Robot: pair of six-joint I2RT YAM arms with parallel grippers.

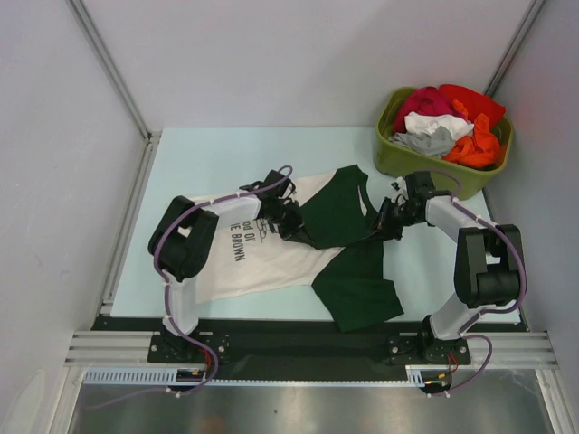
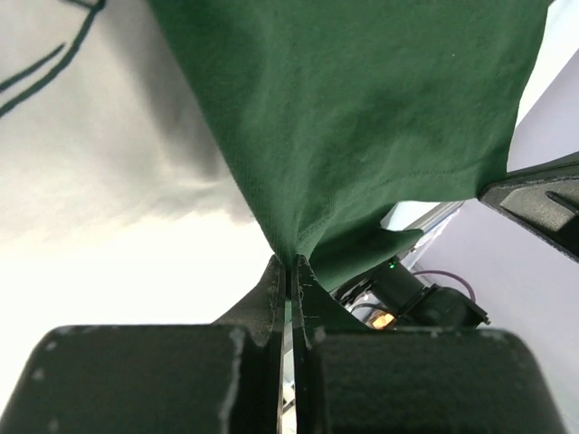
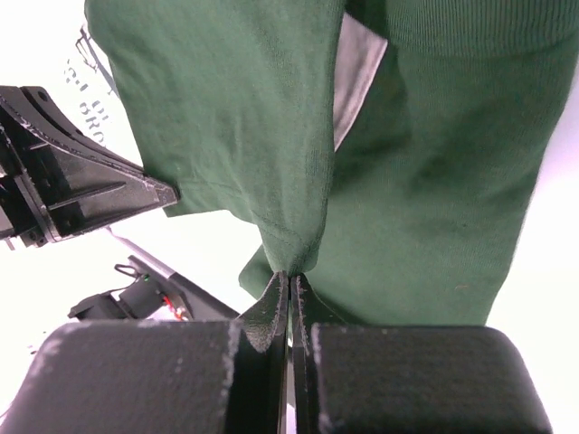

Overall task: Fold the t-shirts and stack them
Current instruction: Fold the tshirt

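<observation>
One t-shirt lies spread on the table, its cream-white part (image 1: 262, 258) printed with black lettering and its dark green part (image 1: 355, 282) reaching toward the front edge. My left gripper (image 1: 294, 226) is shut on a pinch of the green fabric (image 2: 362, 136), which hangs taut from its tips (image 2: 289, 264). My right gripper (image 1: 384, 224) is shut on another fold of the green cloth (image 3: 271, 136), bunched at its tips (image 3: 290, 274). The green panel between the two grippers is lifted off the table. The white cloth (image 2: 99, 163) lies beneath the left gripper.
An olive-green plastic tub (image 1: 398, 159) at the back right holds several crumpled garments in red, white, grey and orange. The pale blue table (image 1: 226, 154) is bounded by a metal rail (image 1: 127, 217) on the left and a black base bar (image 1: 298, 339) in front.
</observation>
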